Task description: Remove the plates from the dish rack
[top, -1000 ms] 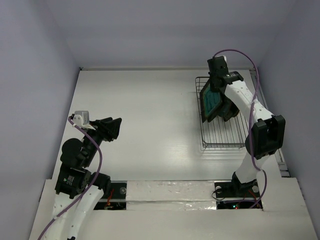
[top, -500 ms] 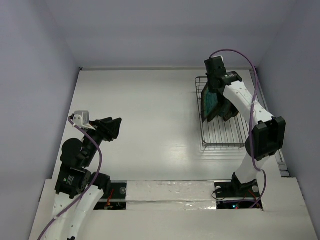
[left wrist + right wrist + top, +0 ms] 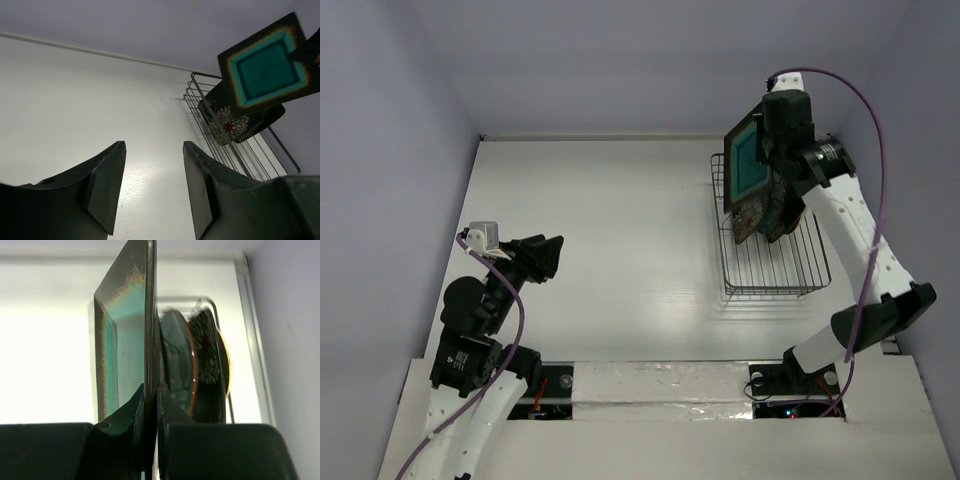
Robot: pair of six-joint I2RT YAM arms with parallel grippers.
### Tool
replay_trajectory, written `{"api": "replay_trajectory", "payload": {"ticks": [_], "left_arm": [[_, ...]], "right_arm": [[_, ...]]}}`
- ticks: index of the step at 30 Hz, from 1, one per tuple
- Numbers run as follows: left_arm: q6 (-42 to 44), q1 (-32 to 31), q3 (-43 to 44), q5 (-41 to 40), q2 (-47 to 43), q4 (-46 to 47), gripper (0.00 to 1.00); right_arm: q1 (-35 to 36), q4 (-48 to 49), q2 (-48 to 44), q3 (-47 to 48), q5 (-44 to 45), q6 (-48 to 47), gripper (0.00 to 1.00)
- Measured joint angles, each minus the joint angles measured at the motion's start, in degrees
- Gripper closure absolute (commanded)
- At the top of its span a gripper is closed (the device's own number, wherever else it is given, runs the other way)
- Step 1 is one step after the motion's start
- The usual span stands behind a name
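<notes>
My right gripper (image 3: 776,152) is shut on the edge of a square teal-faced plate (image 3: 746,165) and holds it upright in the air above the far end of the dark wire dish rack (image 3: 775,270). In the right wrist view the plate (image 3: 120,340) stands edge-on between the fingers (image 3: 151,390). Other plates still lean in the rack (image 3: 760,215): a round glossy teal one (image 3: 177,360) and a black flowered back (image 3: 207,360). My left gripper (image 3: 548,255) is open and empty, far left of the rack. Its view shows the lifted plate (image 3: 267,67) and the rack (image 3: 250,160).
The rack stands at the far right of the white table (image 3: 610,220), close to the right wall (image 3: 910,150). The back wall runs just behind the rack. The near half of the rack's grid floor is bare.
My right gripper has lifted the square teal plate up out of the rack and turned its face more toward the left. The left arm has not moved.
</notes>
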Motion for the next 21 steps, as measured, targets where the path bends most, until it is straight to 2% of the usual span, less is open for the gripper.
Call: {"api": "replay_trajectory", "payload": {"ticks": [6,11,16,21], "left_arm": [[0.0,0.0,0.0,0.5,0.0,0.0,0.54],[0.0,0.4,0.0,0.6,0.1,0.0,0.54],[0.0,0.4,0.0,0.6,0.4,0.0,0.54],[0.0,0.4,0.0,0.6,0.4,0.0,0.54]], "right_arm": [[3.5,2.1,-8.8,0.1,-5.5,3.6,1.0],[7.9,11.9,-11.2,-6.0,-13.5,10.5,1.0],[13.9,25.0,-0.3,-7.3,-22.0,20.0,1.0],[18.9,33.1,17.7,-0.6,-26.1,27.5,1.0]]}}
